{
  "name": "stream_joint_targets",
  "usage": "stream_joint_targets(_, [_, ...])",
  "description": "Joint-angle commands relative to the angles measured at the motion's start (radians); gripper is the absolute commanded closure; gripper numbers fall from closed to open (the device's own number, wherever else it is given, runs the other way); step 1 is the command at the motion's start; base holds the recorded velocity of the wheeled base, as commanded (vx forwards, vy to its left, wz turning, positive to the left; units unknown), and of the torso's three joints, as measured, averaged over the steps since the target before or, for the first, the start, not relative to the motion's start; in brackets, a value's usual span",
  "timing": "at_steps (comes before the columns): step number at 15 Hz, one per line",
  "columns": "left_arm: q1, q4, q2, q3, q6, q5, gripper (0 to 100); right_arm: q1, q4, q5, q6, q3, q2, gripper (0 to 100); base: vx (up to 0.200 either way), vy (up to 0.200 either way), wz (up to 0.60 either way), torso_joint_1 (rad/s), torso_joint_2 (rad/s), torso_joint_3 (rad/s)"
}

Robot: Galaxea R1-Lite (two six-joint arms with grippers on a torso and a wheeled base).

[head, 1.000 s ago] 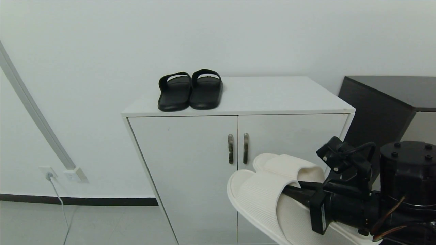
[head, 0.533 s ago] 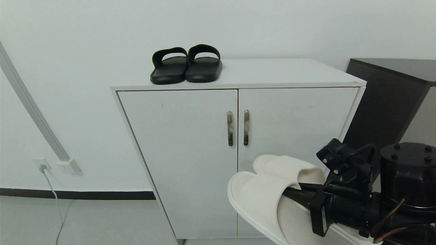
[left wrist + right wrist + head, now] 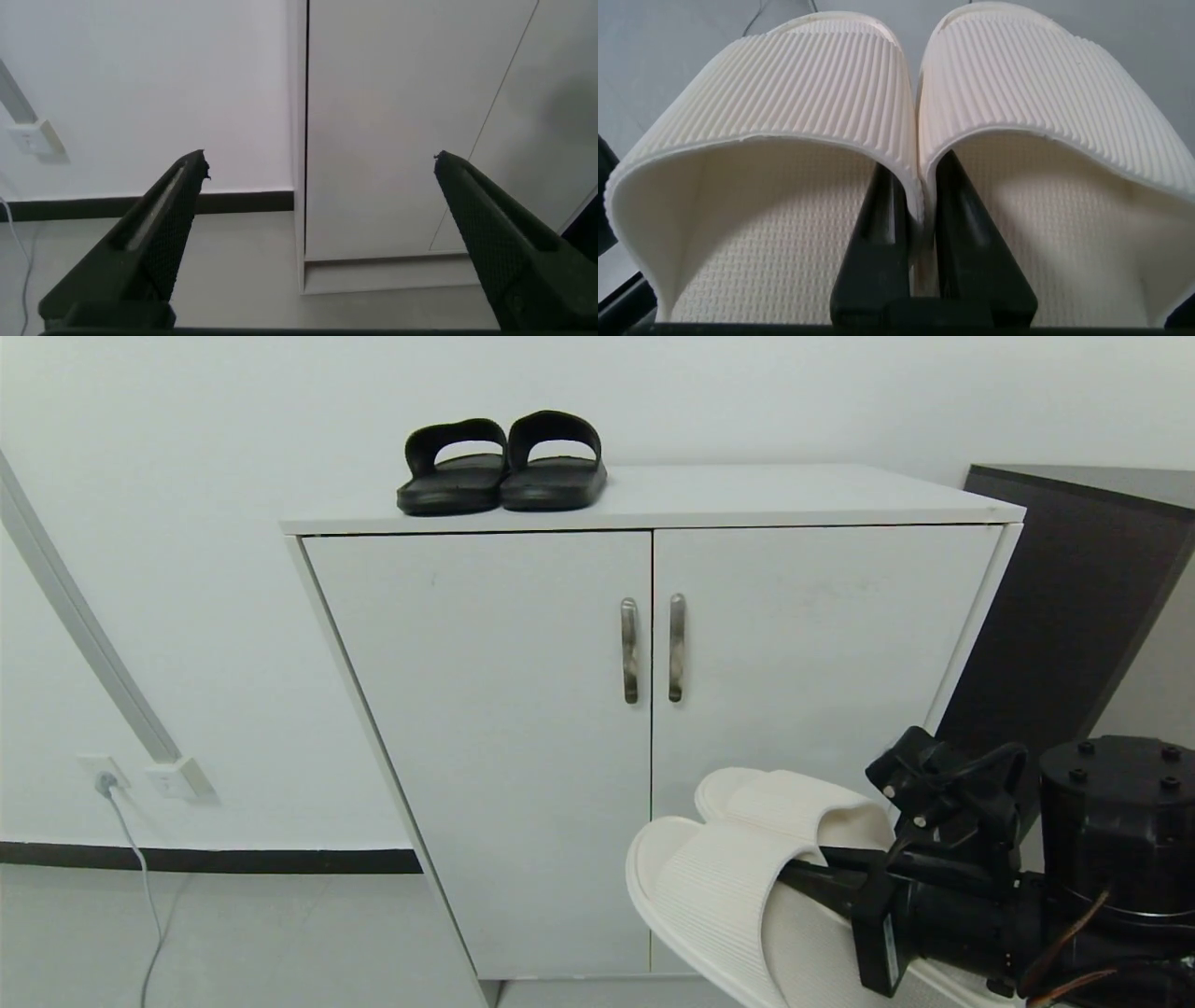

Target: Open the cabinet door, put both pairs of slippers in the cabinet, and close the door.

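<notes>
A white two-door cabinet (image 3: pixel 523 747) stands against the wall with both doors closed, two metal handles (image 3: pixel 631 650) meeting at the middle. A pair of black slippers (image 3: pixel 504 467) sits on the left part of its top. My right gripper (image 3: pixel 803 877) is low in front of the right door, shut on a pair of white slippers (image 3: pixel 738 887), its fingers inside the straps and pinching the inner edges together (image 3: pixel 920 201). My left gripper (image 3: pixel 318 163) is open with nothing between its fingers, facing the cabinet's lower left corner (image 3: pixel 308 233).
A dark cabinet (image 3: pixel 1083 607) stands right of the white one. On the left wall are a grey cable duct (image 3: pixel 84 625), a socket (image 3: pixel 103 775) and a hanging cable. Bare grey floor (image 3: pixel 233 933) lies in front.
The whole head view has shifted, so the cabinet and black slippers appear higher in the picture and more of the doors show. The right gripper keeps its hold on the white slippers.
</notes>
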Motion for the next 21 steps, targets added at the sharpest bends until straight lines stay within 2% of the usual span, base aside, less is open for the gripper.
stream_joint_targets(1, [0.000, 0.000, 0.001, 0.000, 0.000, 0.000, 0, 0.000, -0.004, 0.002, 0.000, 0.002, 0.002, 100, 0.000, 0.000, 0.00, 0.000, 0.00, 0.000])
stream_joint_targets(4, [0.000, -0.002, 0.001, -0.008, -0.013, 0.011, 0, 0.000, -0.032, 0.002, 0.000, 0.011, 0.002, 100, 0.000, 0.000, 0.00, -0.007, 0.05, 0.056])
stream_joint_targets(5, [0.000, 0.000, 0.014, -0.054, -0.045, 0.008, 0, 0.000, -0.040, 0.002, -0.001, 0.011, 0.003, 100, 0.000, 0.000, 0.00, -0.007, 0.14, 0.100])
stream_joint_targets(6, [-0.003, 0.005, 0.060, -0.139, -0.105, -0.001, 0, 0.000, -0.046, 0.002, -0.001, 0.013, 0.003, 100, 0.000, 0.000, 0.00, 0.002, 0.09, 0.061])
stream_joint_targets(7, [-0.014, 0.008, 0.135, -0.207, -0.123, -0.012, 0, 0.002, -0.047, 0.002, -0.001, 0.013, 0.003, 100, 0.000, 0.000, 0.00, -0.002, 0.06, 0.036])
stream_joint_targets(9, [-0.052, 0.000, 0.277, -0.262, -0.122, -0.098, 0, 0.005, -0.047, 0.002, -0.001, 0.013, 0.003, 100, 0.000, 0.000, 0.00, 0.000, 0.00, 0.000])
stream_joint_targets(10, [-0.072, -0.008, 0.400, -0.304, -0.120, -0.166, 0, 0.006, -0.047, 0.002, -0.013, 0.014, 0.003, 100, 0.000, 0.000, 0.00, 0.000, 0.00, 0.000])
stream_joint_targets(12, [-0.103, -0.104, 0.601, -0.354, -0.123, -0.308, 0, 0.006, -0.050, 0.003, -0.026, 0.020, 0.002, 100, 0.000, 0.000, 0.00, 0.000, 0.00, 0.000])
stream_joint_targets(14, [-0.109, -0.246, 0.742, -0.370, -0.122, -0.383, 0, 0.006, -0.050, 0.019, -0.026, 0.023, 0.000, 100, 0.000, 0.000, 0.00, 0.000, 0.00, 0.000])
stream_joint_targets(15, [-0.150, -0.371, 0.851, -0.393, -0.120, -0.425, 0, 0.006, -0.052, 0.026, -0.026, 0.026, 0.000, 100, 0.000, 0.000, 0.00, 0.000, 0.00, 0.000])
stream_joint_targets(17, [-0.235, -0.466, 0.983, -0.469, -0.119, -0.423, 0, 0.006, -0.050, 0.028, -0.026, 0.025, 0.002, 100, 0.000, 0.000, 0.00, 0.000, 0.00, 0.000])
stream_joint_targets(19, [-0.318, -0.468, 1.064, -0.564, -0.119, -0.416, 0, 0.006, -0.050, 0.028, -0.026, 0.025, 0.002, 100, 0.000, 0.000, 0.00, 0.000, 0.00, 0.000])
stream_joint_targets(20, [-0.377, -0.466, 1.120, -0.624, -0.119, -0.400, 0, 0.005, -0.050, 0.028, -0.026, 0.025, 0.005, 100, 0.000, 0.000, 0.00, 0.000, 0.00, 0.000])
stream_joint_targets(21, [-0.413, -0.465, 1.143, -0.650, -0.119, -0.396, 0, 0.005, -0.050, 0.029, -0.026, 0.023, 0.008, 100, 0.000, 0.000, 0.00, 0.000, 0.00, 0.000])
